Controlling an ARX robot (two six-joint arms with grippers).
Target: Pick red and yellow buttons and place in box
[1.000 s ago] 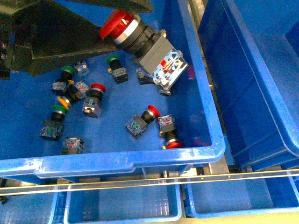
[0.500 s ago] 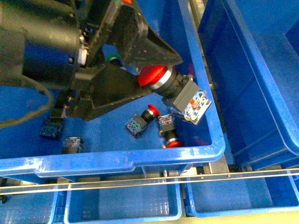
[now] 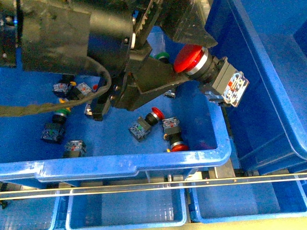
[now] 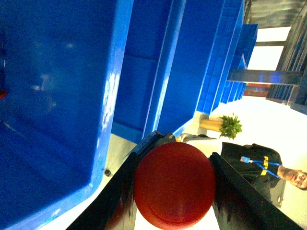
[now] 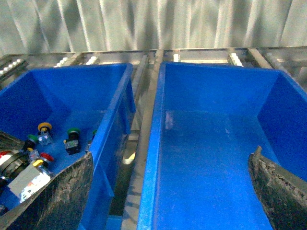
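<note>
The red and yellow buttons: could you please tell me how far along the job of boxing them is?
Done: nothing yet; the box looks empty where visible. In hand: the left gripper holds a red button about over the right wall of the source crate, beside the box. Left: at least two loose red buttons and a yellow button lie in that crate.

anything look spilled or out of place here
Nothing really stands out. The loose buttons lie tipped every way, but all inside the bin. The left claw holds a red button tilted over the bin's right wall, next to the box.
</note>
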